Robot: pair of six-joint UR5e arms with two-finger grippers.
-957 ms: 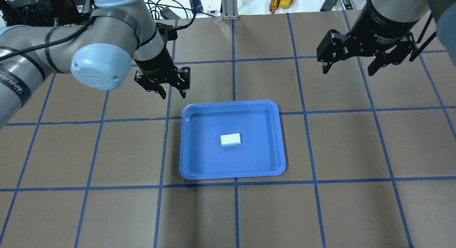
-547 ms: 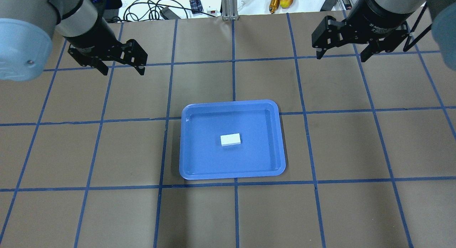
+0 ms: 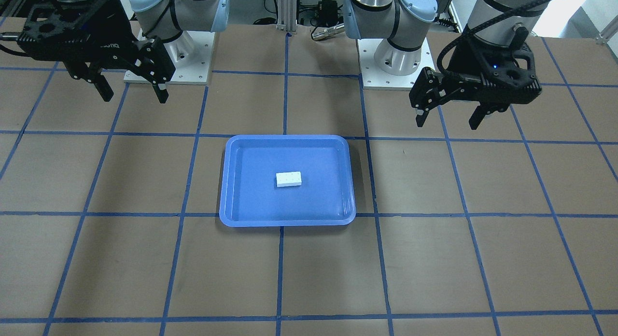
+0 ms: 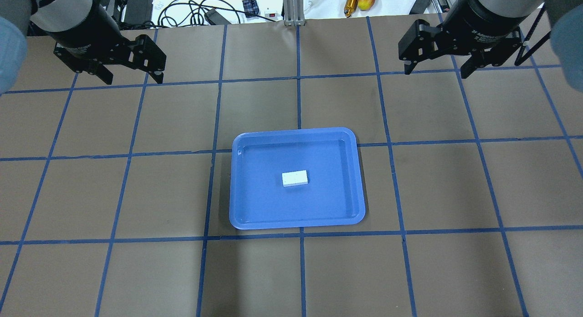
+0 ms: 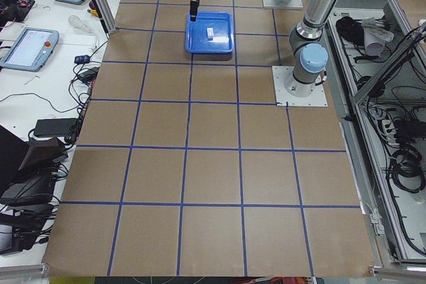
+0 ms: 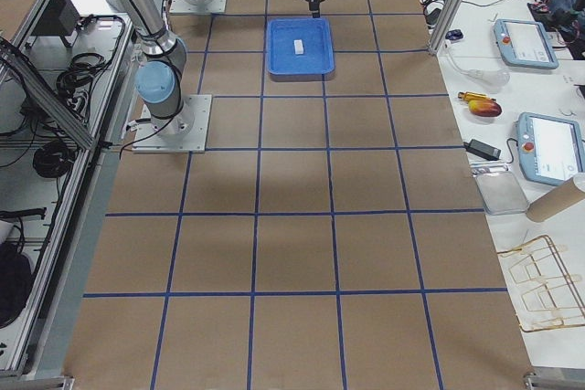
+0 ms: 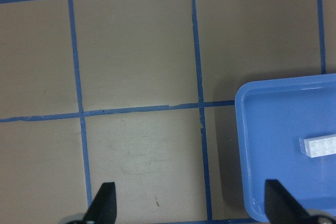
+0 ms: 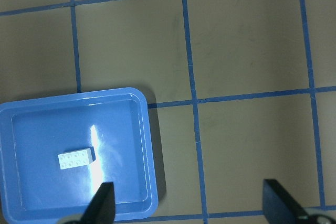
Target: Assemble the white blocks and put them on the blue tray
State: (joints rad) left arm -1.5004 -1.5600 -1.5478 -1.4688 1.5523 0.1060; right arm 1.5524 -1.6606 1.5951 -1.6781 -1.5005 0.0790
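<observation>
- White blocks joined into one small rectangle, studs up, flat on the floor of the blue tray, near its middle and clear of the rim on every side.
- Blue tray flat on the brown table, near the centre, astride lines of the blue tape grid.
- Left gripper released, jaws spread wide with nothing between them, above the far left part of the table in the overhead view, well apart from the tray.
- Right gripper likewise released and bare, jaws wide, above the far right part of the table, well apart from the tray.
- In the left wrist view, tray at lower right, blocks cut by the right edge.
- In the right wrist view, tray and blocks at lower left, a bright glare streak on the tray floor just beside the blocks.
</observation>
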